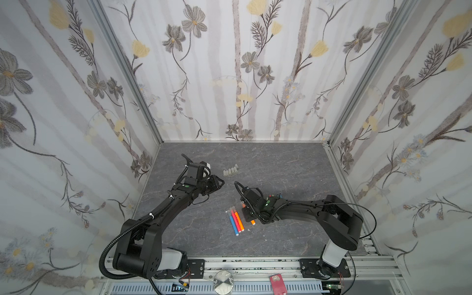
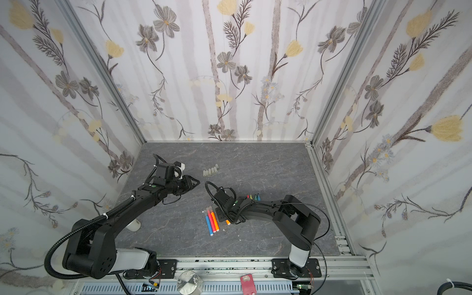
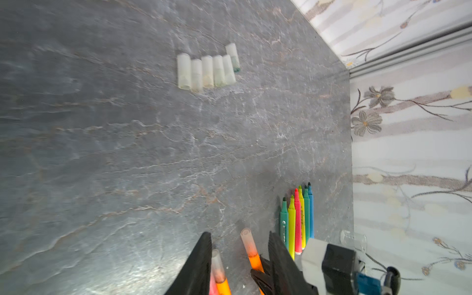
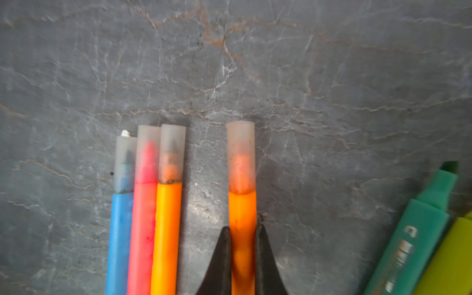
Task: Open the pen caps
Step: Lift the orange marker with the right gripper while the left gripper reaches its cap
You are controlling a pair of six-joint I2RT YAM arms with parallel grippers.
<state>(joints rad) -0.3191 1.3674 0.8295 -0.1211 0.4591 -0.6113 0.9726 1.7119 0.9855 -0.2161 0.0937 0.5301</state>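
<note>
My right gripper [image 4: 242, 229] is shut on the barrel of an orange pen [image 4: 242, 209] that lies low over the table; its translucent pen cap [image 4: 241, 155] is on. In both top views this gripper [image 1: 249, 213] [image 2: 224, 215] sits beside three capped pens [image 1: 236, 219] [image 2: 212, 221], blue, pink and orange. My left gripper [image 1: 218, 182] [image 3: 239, 235] hangs open and empty further back. In its wrist view the held pen's cap [image 3: 247, 242] shows beyond its fingers. Several loose caps [image 1: 231, 170] [image 3: 207, 70] lie in a row.
Several uncapped pens [image 3: 297, 217] [image 2: 252, 197] lie side by side, partly hidden by my right arm in both top views. A white cylinder [image 2: 134, 225] rests under my left arm. Flowered walls enclose the grey table [image 1: 281, 163]; a metal rail [image 1: 255, 265] runs along the front.
</note>
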